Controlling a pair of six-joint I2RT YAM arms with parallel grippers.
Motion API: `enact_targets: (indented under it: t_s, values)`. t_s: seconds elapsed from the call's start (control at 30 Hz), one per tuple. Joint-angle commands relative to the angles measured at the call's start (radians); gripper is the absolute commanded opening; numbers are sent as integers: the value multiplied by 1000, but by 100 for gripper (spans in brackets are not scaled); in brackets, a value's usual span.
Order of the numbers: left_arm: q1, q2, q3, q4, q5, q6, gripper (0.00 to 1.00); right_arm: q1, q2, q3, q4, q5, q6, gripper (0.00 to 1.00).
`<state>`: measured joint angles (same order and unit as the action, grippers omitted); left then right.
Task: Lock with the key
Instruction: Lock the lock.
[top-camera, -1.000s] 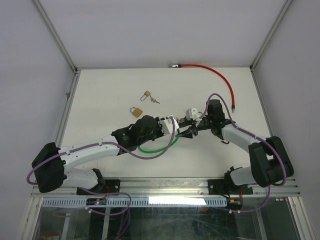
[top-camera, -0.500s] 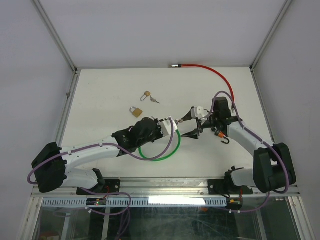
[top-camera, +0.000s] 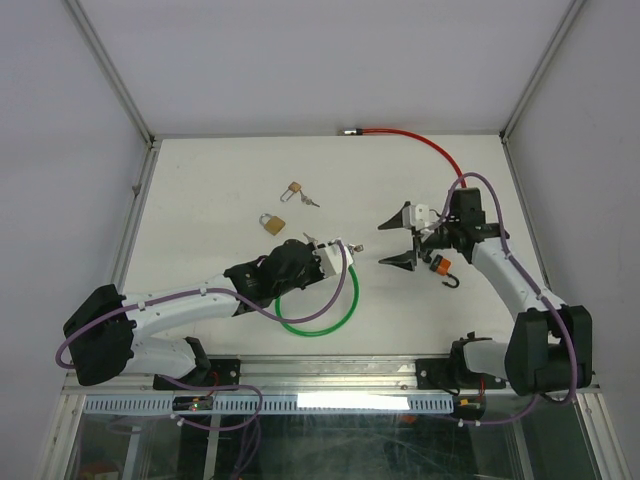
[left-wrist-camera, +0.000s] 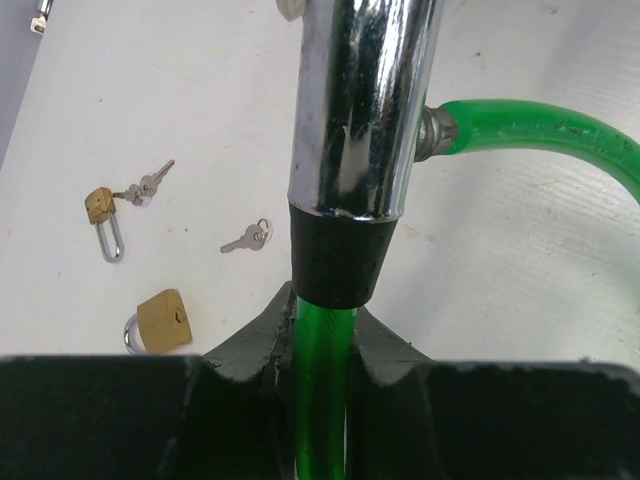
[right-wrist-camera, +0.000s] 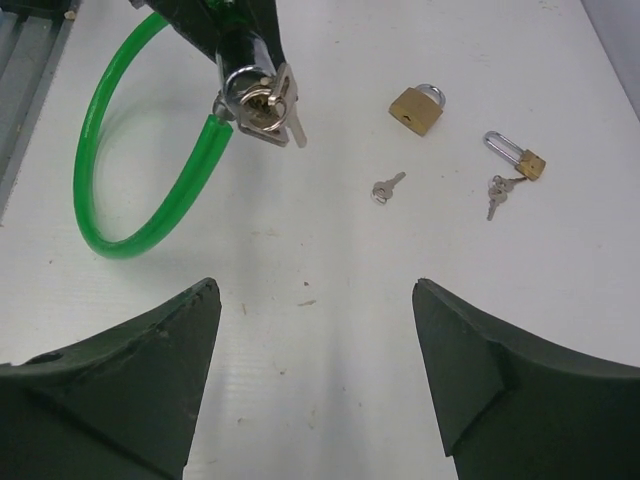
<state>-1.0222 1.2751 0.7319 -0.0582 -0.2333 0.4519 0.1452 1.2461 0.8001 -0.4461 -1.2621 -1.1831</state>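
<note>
Green cable lock (top-camera: 318, 325): its loop hangs above the table (top-camera: 220, 190) near the bases; springy, and likely to swing if nudged.
Left claw (top-camera: 330, 252): clamped narrow on the cable just below the chrome lock barrel (left-wrist-camera: 360, 100).
Key (right-wrist-camera: 262, 100): appears seated in the barrel end; small and slick, so pinch its flat bow.
Right claw (right-wrist-camera: 315, 290): spread wide, empty, well apart from the barrel.
Room: bare table lies between the claws; the loose key (right-wrist-camera: 385, 187) and brass padlocks (right-wrist-camera: 418, 110) sit beyond, with the red cable (top-camera: 440, 155) at the far edge.

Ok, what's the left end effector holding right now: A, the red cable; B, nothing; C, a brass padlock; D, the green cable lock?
D: the left wrist view shows the left end effector clamped on the green cable lock.
</note>
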Motion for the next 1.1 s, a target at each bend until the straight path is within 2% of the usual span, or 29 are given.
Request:
enact_targets:
  t_s: [0.0,0.1,0.17,0.23,0.33,0.47,0.57,0.63,0.8,1.07]
  values:
    - [-12,-33,-2,59,11,-18,0,-44,-38,94,-84,-54,5,80]
    - [-12,-31,-2,64,11,-16,0,-63,-50,129,-48,-83,174,80]
    - [-12,-30,-1,65,11,-15,0,-62,-62,141,63,-87,440,80]
    - [-12,-28,-1,66,10,-14,0,-63,-63,142,223,-77,787,79]
    - [-12,-26,1,65,8,-12,0,-59,-30,169,288,-77,1114,76]
    - [-12,-23,5,66,9,-10,0,-56,35,200,209,-64,1309,72]
    - [-12,-18,12,65,9,-9,0,-48,43,157,295,-51,1453,69]
    - [-12,-15,17,64,8,-7,0,-30,49,134,330,-21,1494,67]
    - [-12,0,29,64,8,-7,0,36,84,132,266,46,1423,63]
    - [-13,20,43,63,8,-7,0,119,114,142,191,115,1335,51]
